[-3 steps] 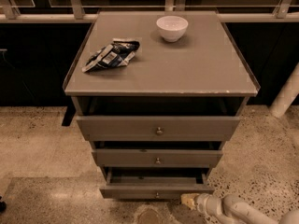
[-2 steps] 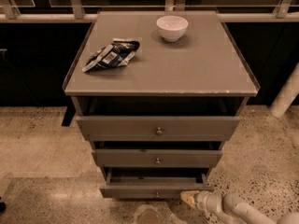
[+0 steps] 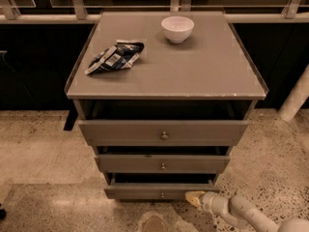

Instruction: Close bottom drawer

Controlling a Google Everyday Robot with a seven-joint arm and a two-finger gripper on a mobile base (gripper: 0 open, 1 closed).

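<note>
Drawer 3 of 3, the bottom drawer (image 3: 140, 192), sits lowest in the grey-brown cabinet (image 3: 82, 111) and stands partly pulled out, with a dark gap showing above its shallow front and a small round knob (image 3: 161, 195) at its middle. Low at the right end of that front, the hand (image 3: 195, 197) rests right against the panel or just beside it; I cannot tell whether it is spread or pressed together. Its pale arm (image 3: 244, 212) runs off toward the lower right corner. Above, the middle drawer (image 3: 130, 163) and the tall top drawer (image 3: 120, 132) are also part-way out. On the worktop (image 3: 207, 66) lie a crumpled dark snack bag (image 3: 115, 57) at the left and a white bowl (image 3: 177, 28) near the back, well apart. Speckled floor (image 3: 38, 149) surrounds the cabinet.
</note>
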